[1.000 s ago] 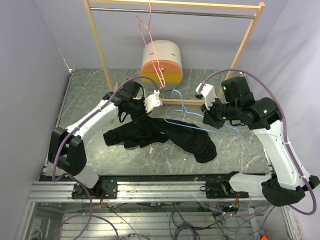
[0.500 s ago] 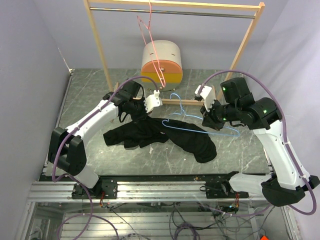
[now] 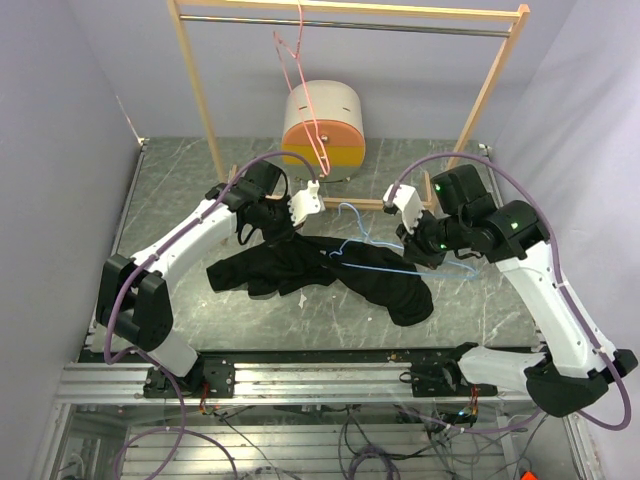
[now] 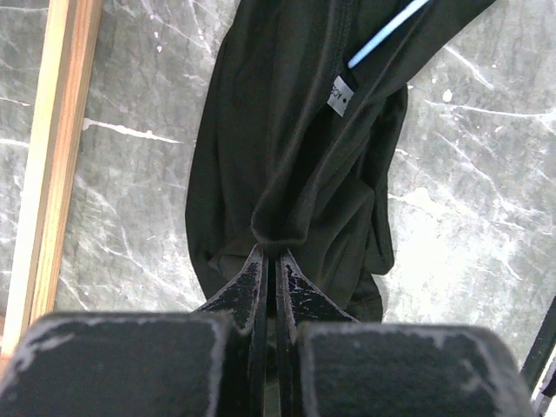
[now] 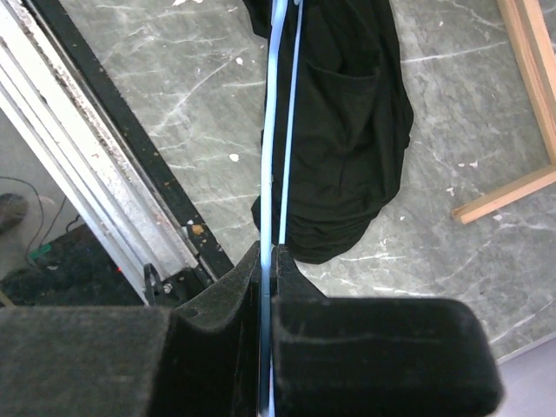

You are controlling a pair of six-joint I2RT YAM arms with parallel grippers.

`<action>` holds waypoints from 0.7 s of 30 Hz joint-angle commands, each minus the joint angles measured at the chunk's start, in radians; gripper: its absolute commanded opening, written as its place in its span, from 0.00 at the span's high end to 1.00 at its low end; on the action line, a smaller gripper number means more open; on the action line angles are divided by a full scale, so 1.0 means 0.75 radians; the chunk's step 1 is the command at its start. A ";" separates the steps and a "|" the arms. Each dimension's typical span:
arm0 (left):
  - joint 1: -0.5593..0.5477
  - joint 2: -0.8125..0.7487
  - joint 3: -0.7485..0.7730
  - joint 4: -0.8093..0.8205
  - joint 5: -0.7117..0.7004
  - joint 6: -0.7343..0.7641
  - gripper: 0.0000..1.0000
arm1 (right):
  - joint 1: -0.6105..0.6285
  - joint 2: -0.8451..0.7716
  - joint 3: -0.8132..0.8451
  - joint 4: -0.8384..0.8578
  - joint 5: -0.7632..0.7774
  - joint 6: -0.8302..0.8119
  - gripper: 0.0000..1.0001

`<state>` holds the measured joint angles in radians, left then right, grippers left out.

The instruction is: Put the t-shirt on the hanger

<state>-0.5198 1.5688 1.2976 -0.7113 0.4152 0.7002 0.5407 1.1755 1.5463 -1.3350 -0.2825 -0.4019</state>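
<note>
The right arm has sunk a little since a second ago, carrying the hanger [image 3: 452,268] with it, and the wire's leading end still lies over the middle of the t-shirt [image 3: 375,278]; the left arm has not budged. The shirt sprawls in a dark rumpled band across the centre of the tabletop [image 3: 180,190], its bulk sagging down toward 5 o'clock. To my eye it is light, limp cloth that will fold and slide wherever it is not pinched, so the collar edge looks the place to hold it open. The hanger is thin, springy wire, likely to twist if gripped far from its hook. The left claw [image 4: 268,252] is clamped tight on a bunched fold of black cloth at the shirt's 11 o'clock end. The right claw [image 5: 268,252] is closed on the blue wire. The white neck label [image 4: 340,94] shows just beside the wire's tip.
</note>
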 commanded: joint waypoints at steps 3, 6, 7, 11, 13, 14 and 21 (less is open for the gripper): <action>0.004 -0.059 0.118 -0.110 0.080 0.050 0.93 | 0.005 -0.003 -0.059 0.143 0.004 -0.117 1.00; 0.003 -0.063 0.175 -0.170 0.086 0.071 0.93 | 0.005 0.009 -0.058 0.173 -0.034 -0.179 1.00; 0.003 -0.061 0.195 -0.189 0.088 0.080 0.93 | 0.005 0.013 -0.053 0.181 -0.050 -0.199 1.00; -0.002 -0.053 0.271 -0.259 0.088 0.101 0.93 | 0.005 0.028 -0.023 0.208 -0.100 -0.269 1.00; -0.006 -0.049 0.295 -0.284 0.088 0.109 0.93 | 0.005 0.028 -0.028 0.234 -0.123 -0.298 1.00; -0.008 -0.047 0.305 -0.293 0.088 0.112 0.93 | 0.005 0.029 -0.036 0.250 -0.136 -0.308 1.00; -0.021 -0.064 0.350 -0.316 0.092 0.094 0.93 | -0.010 -0.005 -0.132 0.470 -0.257 -0.311 1.00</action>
<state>-0.5228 1.5543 1.5162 -0.9157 0.4580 0.7670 0.5400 1.1969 1.4902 -1.1294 -0.4000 -0.6144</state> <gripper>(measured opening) 0.083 0.018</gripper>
